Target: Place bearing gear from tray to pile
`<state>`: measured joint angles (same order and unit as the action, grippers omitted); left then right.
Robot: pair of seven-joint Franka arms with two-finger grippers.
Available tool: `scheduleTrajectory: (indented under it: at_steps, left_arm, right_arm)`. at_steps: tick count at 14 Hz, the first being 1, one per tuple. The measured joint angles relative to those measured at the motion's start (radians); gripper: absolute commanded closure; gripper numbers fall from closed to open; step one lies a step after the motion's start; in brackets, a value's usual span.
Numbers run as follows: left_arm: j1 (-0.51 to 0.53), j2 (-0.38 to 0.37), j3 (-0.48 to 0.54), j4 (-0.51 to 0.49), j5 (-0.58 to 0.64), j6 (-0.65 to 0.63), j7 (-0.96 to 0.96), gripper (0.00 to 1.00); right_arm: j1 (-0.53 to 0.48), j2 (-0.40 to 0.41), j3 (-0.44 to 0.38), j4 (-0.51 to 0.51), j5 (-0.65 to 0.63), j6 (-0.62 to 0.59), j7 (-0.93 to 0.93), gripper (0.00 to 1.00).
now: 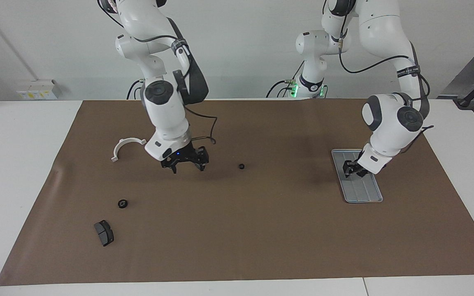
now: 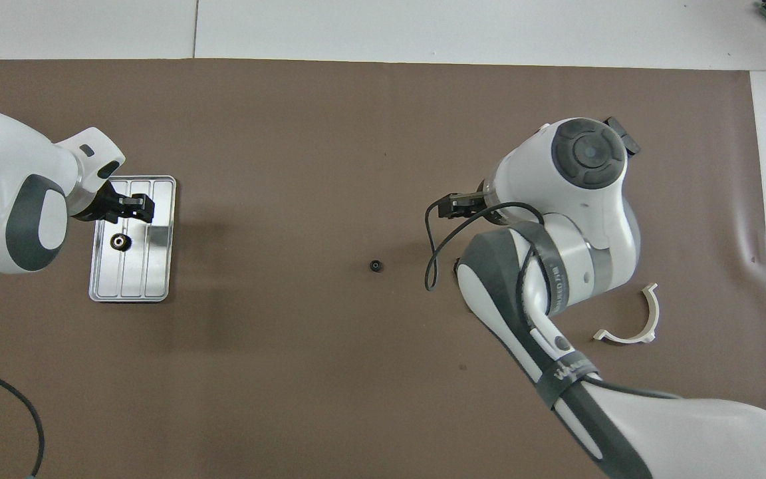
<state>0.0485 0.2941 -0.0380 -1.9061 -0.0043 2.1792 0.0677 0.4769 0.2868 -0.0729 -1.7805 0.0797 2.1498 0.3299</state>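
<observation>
Bearing gear lies flat on the tray, about midway along its length, at the left arm's end of the table. It is not gripped and shows clear in the overhead view only.

White table, with a brown mat covering most of it.

Left arm reaches down to the tray. Left gripper is low over the tray, just beside the gear on the side farther from the robots. It's open. From the facing view it covers the gear.

Right arm bends down over the middle of the mat. Right gripper is spread wide with nothing in it, high over the mat between the white clip and the small loose gear.

Tray is silver-grey and ridged, with its long side running away from the robots.

White clip is a curved half-ring, on the mat toward the right arm's end.

Dark brake pad is on the mat at the right arm's end, farther from the robots than the clip.

Second loose gear is near that pad, a bit nearer to the robots.

Small loose gear sits alone mid-mat.
</observation>
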Motion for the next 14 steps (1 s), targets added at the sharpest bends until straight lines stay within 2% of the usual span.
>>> scheduleTrajectory:
  at_steps: [3, 6, 8, 10, 14]
  left_arm:
    - [0.028, -0.010, 0.000, -0.063, 0.000, 0.089, 0.019, 0.25]
    - [0.029, -0.022, -0.002, -0.114, 0.000, 0.134, 0.019, 0.25]
    - [0.029, -0.032, -0.002, -0.139, 0.000, 0.146, 0.019, 0.26]
    - [0.039, -0.041, -0.002, -0.158, 0.000, 0.147, 0.019, 0.27]
    - [0.048, -0.054, -0.001, -0.185, 0.000, 0.149, 0.019, 0.32]
  right_arm:
    - [0.117, 0.026, 0.001, -0.011, 0.000, 0.053, 0.148, 0.00]
    - [0.215, 0.092, 0.001, -0.017, -0.012, 0.122, 0.245, 0.00]
    - [0.256, 0.153, 0.000, -0.017, -0.068, 0.193, 0.321, 0.00]
    - [0.259, 0.185, -0.003, -0.016, -0.086, 0.214, 0.335, 0.00]
    - [0.254, 0.193, -0.007, -0.016, -0.088, 0.213, 0.335, 0.18]
